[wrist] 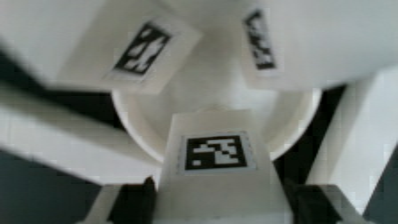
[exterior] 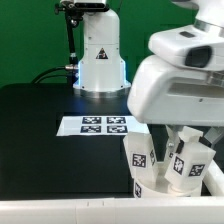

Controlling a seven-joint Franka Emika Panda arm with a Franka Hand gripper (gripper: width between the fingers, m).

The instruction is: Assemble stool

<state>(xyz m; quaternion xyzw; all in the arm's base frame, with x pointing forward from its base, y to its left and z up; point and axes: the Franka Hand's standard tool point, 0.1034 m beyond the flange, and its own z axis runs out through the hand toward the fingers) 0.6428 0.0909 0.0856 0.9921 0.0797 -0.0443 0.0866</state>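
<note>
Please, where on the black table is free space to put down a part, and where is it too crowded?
Free: the black table on the exterior view's left of the marker board, and the strip before it. Crowded: the exterior view's right corner, where the legs stand on the seat.

i work in a robotics lab: a black bench before a green backdrop, the marker board fixed flat, a white robot base behind.

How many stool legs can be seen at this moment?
3. In the exterior view, one leg stands nearest the marker board, a second beside it, and a third farthest right. The arm may hide more.
</note>
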